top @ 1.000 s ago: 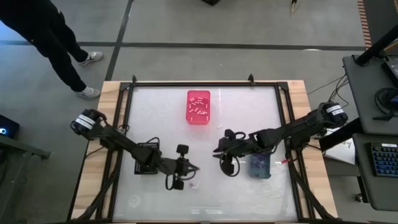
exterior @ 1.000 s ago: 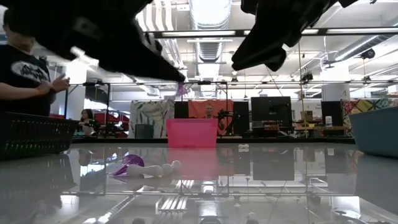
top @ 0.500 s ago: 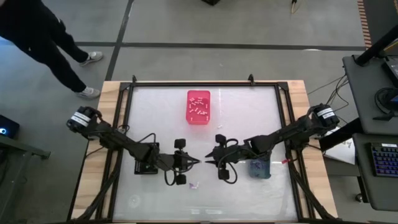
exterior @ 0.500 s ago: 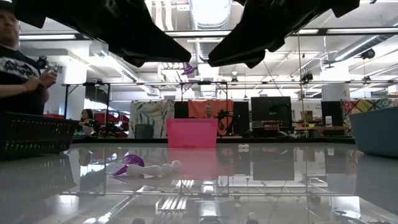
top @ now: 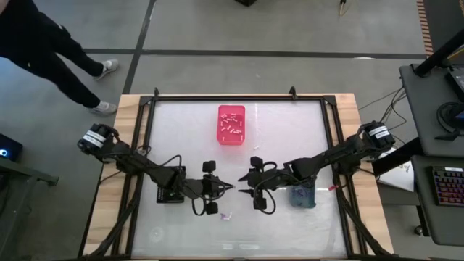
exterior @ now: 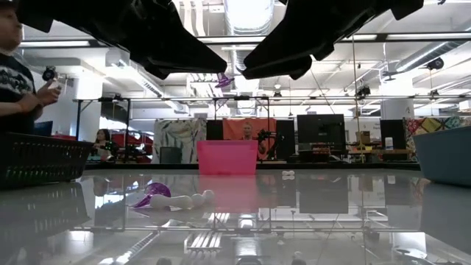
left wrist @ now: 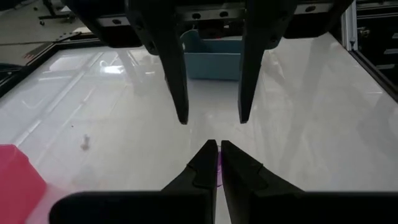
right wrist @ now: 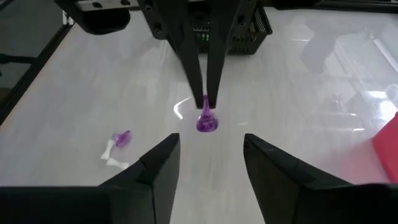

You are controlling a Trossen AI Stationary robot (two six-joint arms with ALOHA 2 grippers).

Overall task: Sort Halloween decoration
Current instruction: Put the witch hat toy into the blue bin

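**Two grippers meet over the table**

The left gripper (right wrist: 205, 99) pinches a tiny purple piece (right wrist: 206, 121) between its shut tips, up in the air. Right across from it, the right gripper (left wrist: 211, 118) has its fingers partly open, holding nothing. Below them, another purple piece (right wrist: 122, 137) and a white piece (right wrist: 112, 158) lie together on the table (right wrist: 298, 106).

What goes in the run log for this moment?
left tool: shut on purple piece, held above table | right tool: open, facing it, apart | stage: handover pending | pink bin: holds pieces
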